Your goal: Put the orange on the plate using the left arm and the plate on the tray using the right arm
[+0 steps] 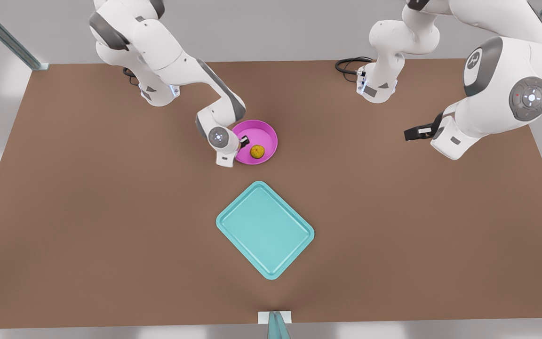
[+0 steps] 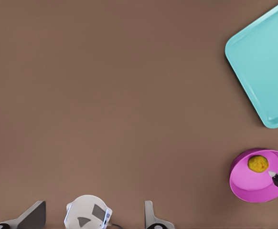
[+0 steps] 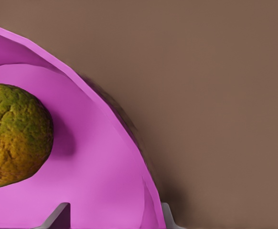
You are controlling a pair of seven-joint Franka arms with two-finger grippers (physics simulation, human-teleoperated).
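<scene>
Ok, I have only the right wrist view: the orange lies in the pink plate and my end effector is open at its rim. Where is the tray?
Observer: In the front view the tray lies on the table, nearer the camera than the plate, apart from it and turned cornerwise.
Operator: Is anything on the tray?
Observer: No, it is bare.
Operator: On which side of the plate am I?
Observer: Your right end effector is at the plate's rim on the front view's left.
Operator: And the other arm?
Observer: The left end effector waits open above the table at the front view's right, far from the plate.
</scene>
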